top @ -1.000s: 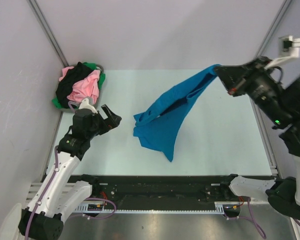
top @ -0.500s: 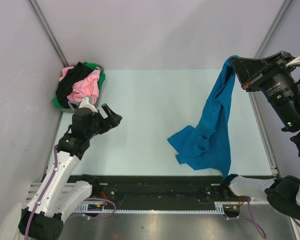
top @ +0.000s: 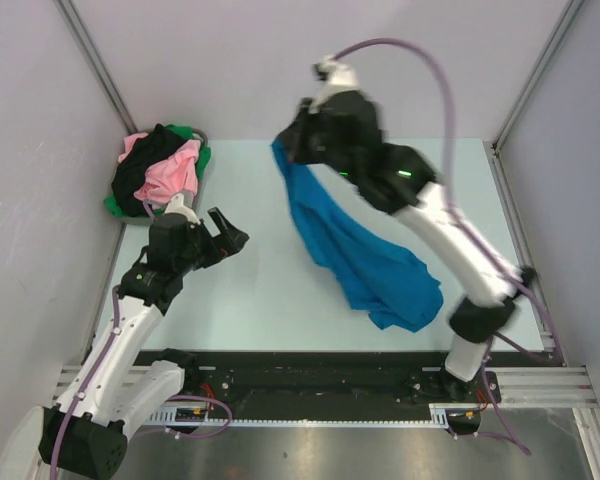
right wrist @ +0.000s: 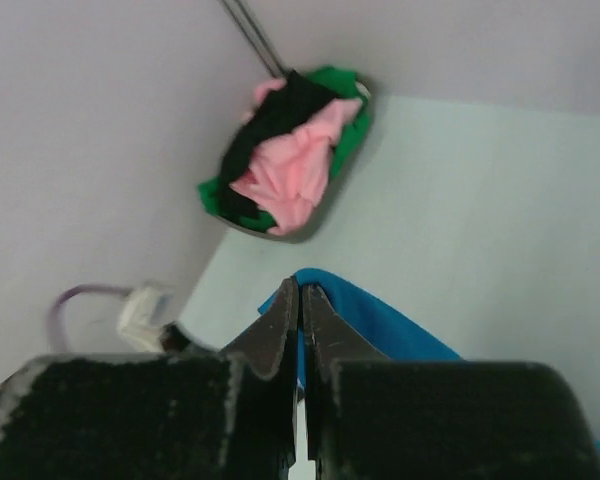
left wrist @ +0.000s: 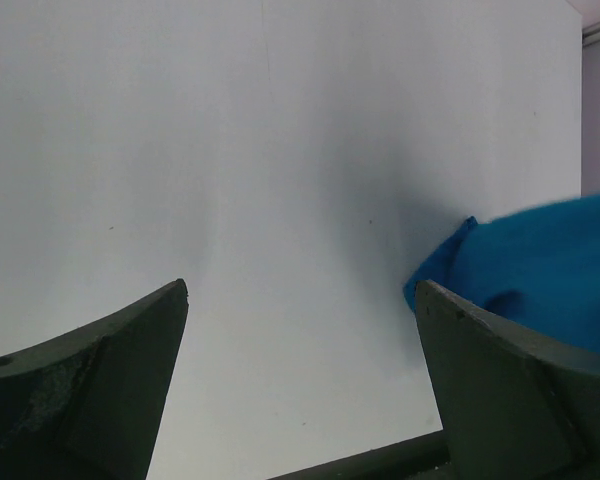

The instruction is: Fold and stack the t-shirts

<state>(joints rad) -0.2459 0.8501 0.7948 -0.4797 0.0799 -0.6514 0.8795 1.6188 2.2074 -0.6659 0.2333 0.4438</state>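
The bright blue t-shirt point(top: 355, 250) hangs from my right gripper point(top: 283, 148), which is shut on its upper edge high over the back middle of the table. The shirt trails down to the right, its lower end bunched on the table. In the right wrist view the closed fingertips point(right wrist: 300, 290) pinch the blue cloth point(right wrist: 380, 325). My left gripper point(top: 223, 230) is open and empty at the left, pointing toward the shirt; a blue corner point(left wrist: 540, 275) shows in the left wrist view behind its right finger. Pink, black and green t-shirts point(top: 162, 170) lie heaped in the basket.
The round grey basket point(top: 202, 138) stands at the back left corner of the pale table point(top: 270, 290); it also shows in the right wrist view point(right wrist: 325, 215). Grey walls enclose the back and sides. A black rail point(top: 310, 375) runs along the near edge.
My right arm has swung from the far right across to the back middle, carrying the blue shirt leftward; the shirt now drapes from upper left down to lower right. The left arm barely moved.
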